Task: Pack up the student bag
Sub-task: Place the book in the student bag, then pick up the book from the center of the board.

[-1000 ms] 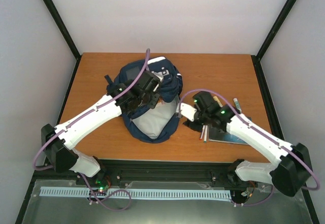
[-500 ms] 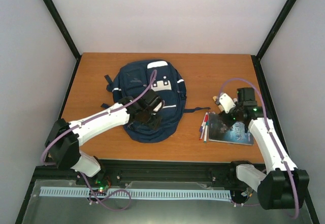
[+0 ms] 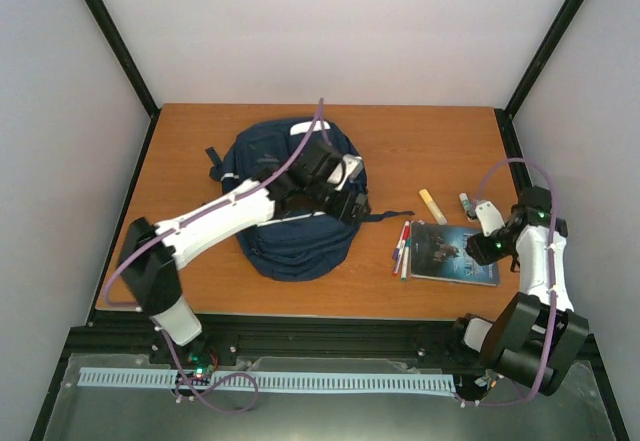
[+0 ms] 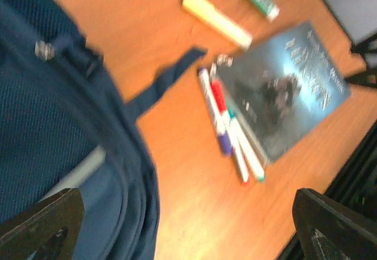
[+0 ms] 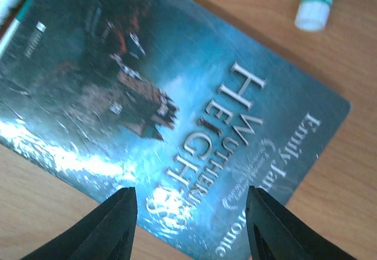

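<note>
**Top external view: bag flat on table, book is the likely next item**

The table (image 3: 420,151) carries all items. The student bag (image 3: 295,251) lies flat at left of centre, close to the loose articles. Whether its mouth is unzipped cannot be told.

The left gripper (image 4: 188,221) hangs over the bag's right edge, jaws spread wide and holding nothing. The right gripper (image 5: 191,224) hovers directly over the book (image 5: 177,95), jaws apart, nothing between them.

Beside the book lie the markers (image 3: 403,246), touching its left edge. The yellow highlighter (image 3: 432,206) and glue stick (image 3: 466,203) lie just beyond it.

Assessment: the book lies flat and thin, so a straight descent onto the cover is judged unlikely to catch it. Recommended approach is from one free edge, away from the markers. The left gripper should take the bag's opening before any transfer.
</note>
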